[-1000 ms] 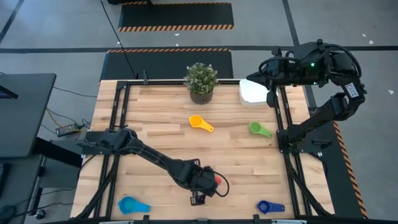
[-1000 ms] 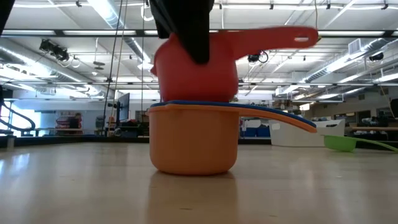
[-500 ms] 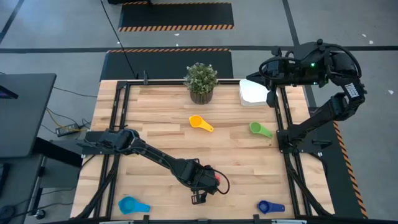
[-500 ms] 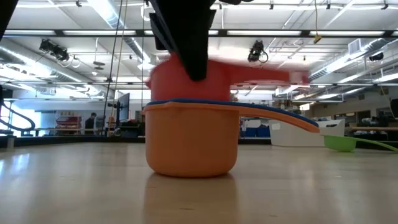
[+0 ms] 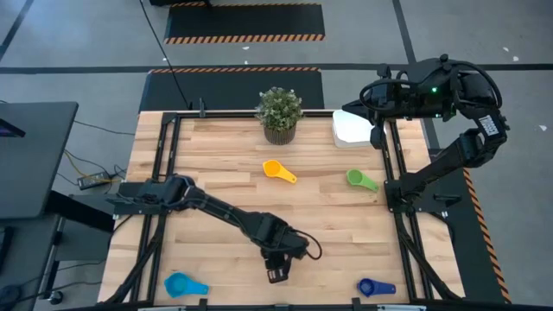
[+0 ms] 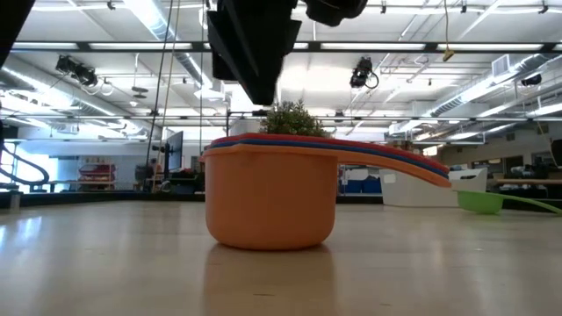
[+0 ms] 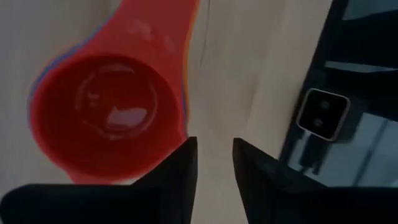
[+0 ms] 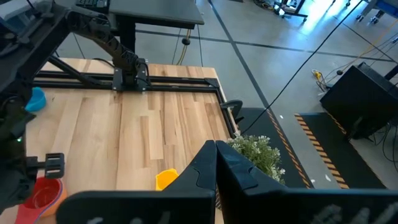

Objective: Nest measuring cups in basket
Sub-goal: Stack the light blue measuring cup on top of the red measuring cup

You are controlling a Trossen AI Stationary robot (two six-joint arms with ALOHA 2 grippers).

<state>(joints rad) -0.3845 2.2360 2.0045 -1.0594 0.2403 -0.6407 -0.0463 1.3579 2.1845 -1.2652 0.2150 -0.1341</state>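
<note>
Hovering over the red cup (image 7: 106,118), the left gripper (image 7: 214,165) is showing slightly parted, empty jaws. That cup is sitting nested in the orange cup (image 6: 272,197) on the table (image 5: 216,164), while the right gripper (image 8: 216,171), fingers together, is waiting above the basket (image 5: 350,130).

You're looking at a big open lab hall: concrete floor (image 5: 78,43) with hazard-striped mats (image 5: 244,22), strip lights (image 6: 492,83) and ducts overhead, desks (image 8: 155,9) around the wooden table (image 5: 207,164).
</note>
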